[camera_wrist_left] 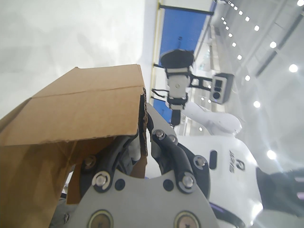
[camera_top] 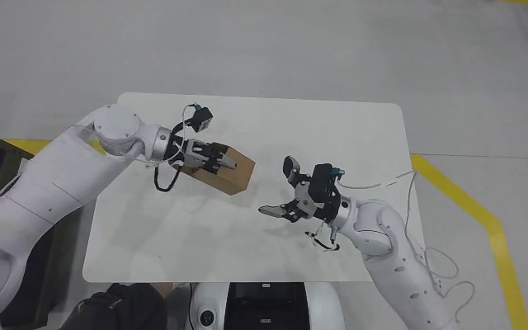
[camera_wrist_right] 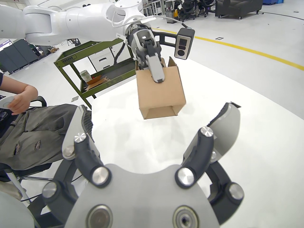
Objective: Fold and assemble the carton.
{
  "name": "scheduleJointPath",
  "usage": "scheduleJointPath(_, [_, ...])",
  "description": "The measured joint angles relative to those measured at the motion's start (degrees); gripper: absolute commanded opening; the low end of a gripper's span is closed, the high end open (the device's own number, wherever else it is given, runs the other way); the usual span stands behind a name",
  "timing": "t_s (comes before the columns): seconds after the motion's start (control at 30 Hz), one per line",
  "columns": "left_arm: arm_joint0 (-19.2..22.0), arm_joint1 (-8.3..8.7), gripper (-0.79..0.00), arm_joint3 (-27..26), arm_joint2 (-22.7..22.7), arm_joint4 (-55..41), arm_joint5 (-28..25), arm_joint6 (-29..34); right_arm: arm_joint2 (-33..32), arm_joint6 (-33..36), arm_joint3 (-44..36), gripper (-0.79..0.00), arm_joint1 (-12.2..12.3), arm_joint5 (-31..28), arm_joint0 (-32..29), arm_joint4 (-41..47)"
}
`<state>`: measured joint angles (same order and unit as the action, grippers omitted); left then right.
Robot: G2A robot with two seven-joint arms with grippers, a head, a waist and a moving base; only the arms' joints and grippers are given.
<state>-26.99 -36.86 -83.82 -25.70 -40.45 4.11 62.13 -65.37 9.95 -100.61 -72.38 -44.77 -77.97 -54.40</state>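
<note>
A brown carton (camera_top: 228, 169) hangs tilted over the left half of the white table, formed into an open tube. Its open end (camera_wrist_right: 161, 112) faces my right gripper. My left gripper (camera_top: 216, 157) is shut on one carton wall: one finger (camera_wrist_right: 155, 68) lies on the outside and the other is inside the carton (camera_wrist_left: 71, 110). The pinch is at the torn corrugated edge (camera_wrist_left: 143, 119). My right gripper (camera_top: 279, 188) stands open a short way to the right of the carton, nothing between its fingers (camera_wrist_right: 82, 119).
The white table (camera_top: 330, 132) has bare surface around and behind both arms. A green cart (camera_wrist_right: 95, 72) with cardboard scraps stands on the floor beyond the table's left edge.
</note>
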Motion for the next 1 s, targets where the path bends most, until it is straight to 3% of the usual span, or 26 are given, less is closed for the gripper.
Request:
scheduleJointPath(0.27, [0.07,-1.40,-0.785,-10.81,2.05,17.55,18.69,-14.01,-0.51,-0.66,-0.50,0.000,0.50,0.39,-1.22,-1.34])
scheduleJointPath(0.47, [0.82,-3.40,-0.785,-13.53,4.16,24.46,29.45,-15.07,-0.99,-1.16,-0.96,0.000,0.87,0.51,-2.01,-1.49])
scheduleJointPath(0.83, [3.19,-9.48,-0.767,-9.62,9.08,30.13,36.02,-10.88,-2.02,-1.56,-1.73,0.000,1.50,1.16,-3.20,-1.33])
scheduleJointPath(0.87, [3.50,-10.22,-0.711,-8.99,9.38,30.34,36.29,-10.72,-2.10,-1.60,-1.80,0.000,1.56,1.29,-3.29,-1.33])
scheduleJointPath(0.9, [3.73,-10.74,-0.496,-8.54,9.52,30.42,36.44,-10.63,-2.15,-1.60,-1.84,0.000,1.60,1.40,-3.35,-1.34])
scheduleJointPath(0.93, [3.94,-11.23,-0.379,-8.10,9.60,30.42,36.58,-10.55,-2.20,-1.60,-1.89,0.000,1.64,1.52,-3.40,-1.38])
scheduleJointPath(0.97, [4.20,-11.85,0.000,-7.52,9.66,30.36,36.75,-10.41,-2.24,-1.59,-1.95,0.000,1.70,1.68,-3.46,-1.41])
scheduleJointPath(1.0, [4.38,-12.28,0.000,-7.11,9.69,30.35,36.86,-10.28,-2.25,-1.58,-2.00,0.000,1.73,1.78,-3.49,-1.43])
